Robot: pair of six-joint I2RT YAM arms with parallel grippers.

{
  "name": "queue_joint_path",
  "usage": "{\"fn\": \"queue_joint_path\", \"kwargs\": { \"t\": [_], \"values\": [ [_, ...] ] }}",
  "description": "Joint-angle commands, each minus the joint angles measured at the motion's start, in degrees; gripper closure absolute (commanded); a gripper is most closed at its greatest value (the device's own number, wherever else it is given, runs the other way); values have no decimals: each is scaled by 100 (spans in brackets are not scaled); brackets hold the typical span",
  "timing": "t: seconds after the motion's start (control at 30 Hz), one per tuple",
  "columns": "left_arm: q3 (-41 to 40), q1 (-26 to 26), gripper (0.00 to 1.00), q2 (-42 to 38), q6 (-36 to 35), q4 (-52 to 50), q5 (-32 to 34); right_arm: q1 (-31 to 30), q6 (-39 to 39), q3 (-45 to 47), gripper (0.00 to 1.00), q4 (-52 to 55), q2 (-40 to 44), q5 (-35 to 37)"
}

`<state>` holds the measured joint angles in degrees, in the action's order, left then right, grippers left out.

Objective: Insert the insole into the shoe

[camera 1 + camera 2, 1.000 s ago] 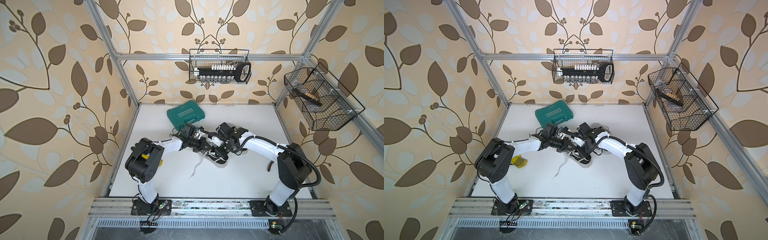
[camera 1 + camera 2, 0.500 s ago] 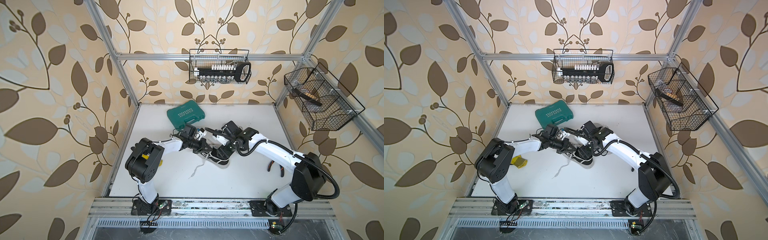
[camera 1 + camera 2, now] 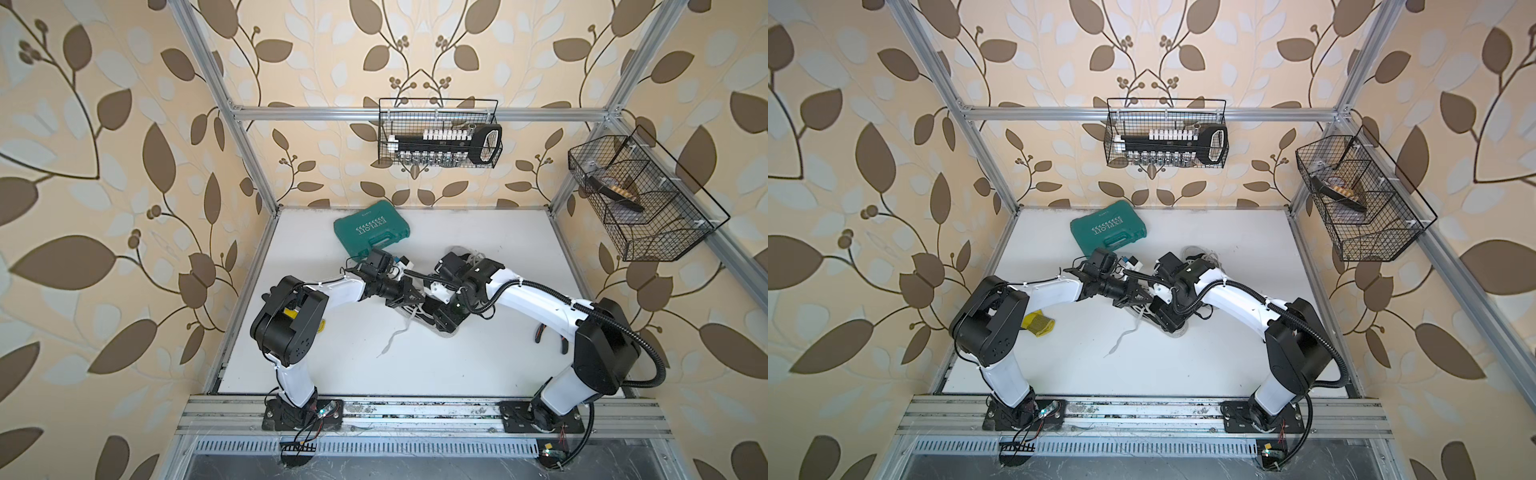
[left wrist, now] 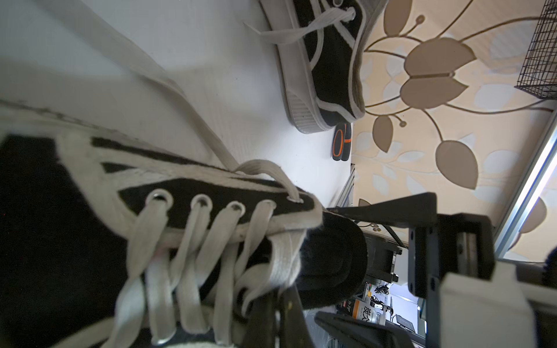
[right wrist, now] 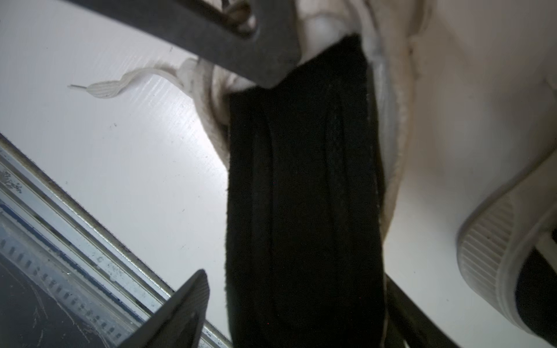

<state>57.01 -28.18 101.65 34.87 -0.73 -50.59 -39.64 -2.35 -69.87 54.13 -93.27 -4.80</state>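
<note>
A black canvas shoe (image 4: 211,195) with white laces lies mid-table, mostly hidden under both grippers in both top views (image 3: 445,332) (image 3: 1177,330). The black insole (image 5: 301,195) sticks out of its opening, also plain in the left wrist view (image 4: 331,259). My left gripper (image 4: 278,296) (image 3: 417,297) (image 3: 1142,297) is shut on the shoe's upper edge by the laces. My right gripper (image 5: 295,277) (image 3: 442,316) (image 3: 1167,316) is open, its fingers (image 5: 180,310) astride the insole's free end with a gap on one side.
A second black shoe (image 4: 325,60) (image 3: 469,255) lies behind the right arm. Orange-black pliers (image 3: 548,336) (image 4: 342,144) lie at the right. A green tool case (image 3: 372,232) (image 3: 1108,230) sits at the back, and a yellow item (image 3: 1040,323) by the left arm. A loose lace (image 3: 392,338) trails forward.
My right gripper has opened and let go of the insole, and the right arm has shifted a little to the right. The left gripper has stayed shut on the shoe.
</note>
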Motion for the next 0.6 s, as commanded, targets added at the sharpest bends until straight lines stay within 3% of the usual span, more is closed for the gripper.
{"fn": "queue_joint_path", "kwargs": {
  "t": [0.0, 0.2, 0.57],
  "values": [
    [155, -73, 100, -193, -139, -130, -153, -190, 109, -192, 19, 226, -54, 278],
    [163, -68, 100, -215, -139, -147, -142, -201, 130, -273, 31, 207, -100, 477],
    [174, -73, 100, -242, -130, -164, -123, -225, 160, -467, 70, 205, -160, 606]
  ]
}}
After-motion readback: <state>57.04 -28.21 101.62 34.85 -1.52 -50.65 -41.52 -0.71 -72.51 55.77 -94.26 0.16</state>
